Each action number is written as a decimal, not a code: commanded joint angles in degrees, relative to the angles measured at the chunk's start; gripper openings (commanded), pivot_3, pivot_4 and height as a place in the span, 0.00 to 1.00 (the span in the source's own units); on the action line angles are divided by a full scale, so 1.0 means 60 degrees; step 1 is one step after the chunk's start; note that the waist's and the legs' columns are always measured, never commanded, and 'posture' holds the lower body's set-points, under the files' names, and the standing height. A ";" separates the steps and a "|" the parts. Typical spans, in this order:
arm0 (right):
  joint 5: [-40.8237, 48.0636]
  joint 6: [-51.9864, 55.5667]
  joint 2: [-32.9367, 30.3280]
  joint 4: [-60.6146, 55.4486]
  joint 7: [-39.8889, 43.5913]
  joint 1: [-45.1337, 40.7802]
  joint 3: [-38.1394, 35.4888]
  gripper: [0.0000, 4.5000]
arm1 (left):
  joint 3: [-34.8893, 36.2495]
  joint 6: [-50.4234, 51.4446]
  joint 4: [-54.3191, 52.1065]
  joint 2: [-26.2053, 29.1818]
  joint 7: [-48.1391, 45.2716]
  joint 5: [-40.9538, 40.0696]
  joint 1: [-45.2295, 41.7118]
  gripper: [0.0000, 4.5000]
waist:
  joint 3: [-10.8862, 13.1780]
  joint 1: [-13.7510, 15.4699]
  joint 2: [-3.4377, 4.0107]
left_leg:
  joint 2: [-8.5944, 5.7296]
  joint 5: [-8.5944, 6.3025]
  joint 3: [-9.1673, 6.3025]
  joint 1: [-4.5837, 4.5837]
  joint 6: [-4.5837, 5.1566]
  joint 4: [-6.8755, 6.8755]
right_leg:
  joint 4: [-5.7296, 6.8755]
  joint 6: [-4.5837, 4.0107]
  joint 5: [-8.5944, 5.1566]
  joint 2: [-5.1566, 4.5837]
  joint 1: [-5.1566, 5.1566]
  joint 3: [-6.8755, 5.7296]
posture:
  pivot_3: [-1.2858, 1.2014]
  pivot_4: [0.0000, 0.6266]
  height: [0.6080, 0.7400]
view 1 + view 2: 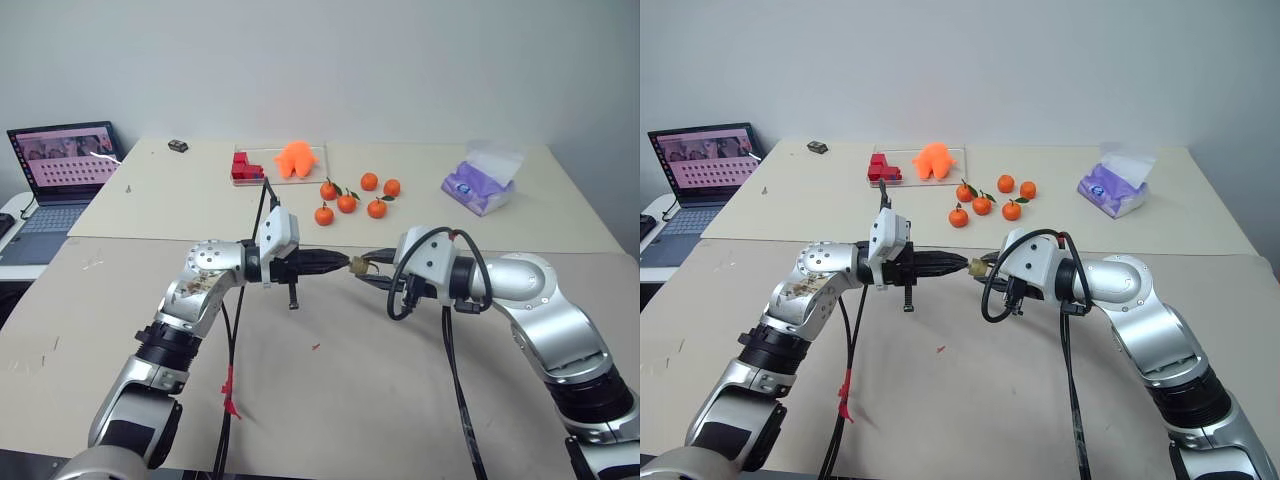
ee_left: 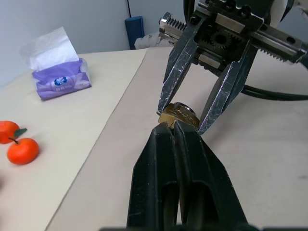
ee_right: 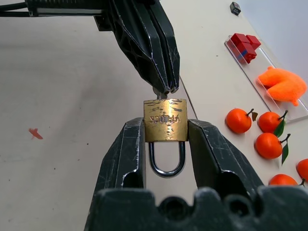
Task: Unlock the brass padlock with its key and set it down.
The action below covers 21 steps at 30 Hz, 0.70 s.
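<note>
The brass padlock point(image 3: 165, 120) is held in the air above the table point(image 1: 330, 400), between the two grippers and well clear of the surface. It sits clamped by its two side faces between the fingers of the right gripper point(image 3: 166, 139), body toward the fingertips and silvery shackle point(image 3: 166, 161) pointing back toward that gripper's palm. The shackle appears seated in the body. The right jaws stand partway apart, closed on the width of the lock.

The left gripper point(image 3: 166, 89) meets the padlock at its keyway face, opposite the shackle. Its fingers are pressed fully together, and a small silvery piece, apparently the key point(image 3: 158, 90), shows at their tips where they touch the lock. How far the key sits in the lock cannot be told. In the left wrist view the closed black fingers point(image 2: 166, 144) butt against the brass body point(image 2: 179, 113), with the right gripper's fingers to either side of it.

Seen from the head, the two arms meet nose to nose near the middle of the table. Farther back lie several oranges point(image 1: 347, 203), an orange toy point(image 1: 297, 160) and red blocks point(image 1: 243, 168) on a clear tray, and a purple tissue pack point(image 1: 480, 187). A laptop point(image 1: 60, 175) stands open at the far left.
</note>
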 commanded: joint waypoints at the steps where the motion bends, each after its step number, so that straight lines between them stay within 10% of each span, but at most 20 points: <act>1: 0.0347 -0.0338 0.0058 -0.0848 0.0053 -0.0496 -0.0470 0.20 | 0.0077 -0.0050 0.0801 0.0148 0.0374 0.0780 0.0261 0.01 | 0.0000 0.0008 0.0000 | 0.0000 0.0000 0.0000 0.0000 0.0000 0.0000 | 0.0000 0.0000 0.0000 -0.0001 0.0000 -0.0001 | 0.52 0.24 0.49; 8: 0.0359 -0.0306 0.0044 -0.0876 0.0074 -0.0494 -0.0475 0.20 | 0.0073 0.0793 0.0858 0.0140 0.0569 0.0618 0.0220 0.01 | 0.0000 0.0006 0.0000 | 0.0000 0.0000 0.0000 0.0004 0.0001 0.0000 | 0.0000 0.0001 -0.0001 0.0001 0.0000 -0.0002 | 0.52 0.24 0.49; 21: 0.0327 -0.0277 0.0048 -0.0811 0.0105 -0.0566 -0.0410 0.20 | 0.1885 0.8847 0.0000 -0.0025 0.1308 -0.3142 -0.0474 0.07 | 0.0000 -0.0061 0.0000 | 0.0000 -0.0001 -0.0012 0.0005 0.0003 0.0001 | 0.0021 0.0010 -0.0006 0.0003 0.0002 -0.0009 | 0.52 0.24 0.49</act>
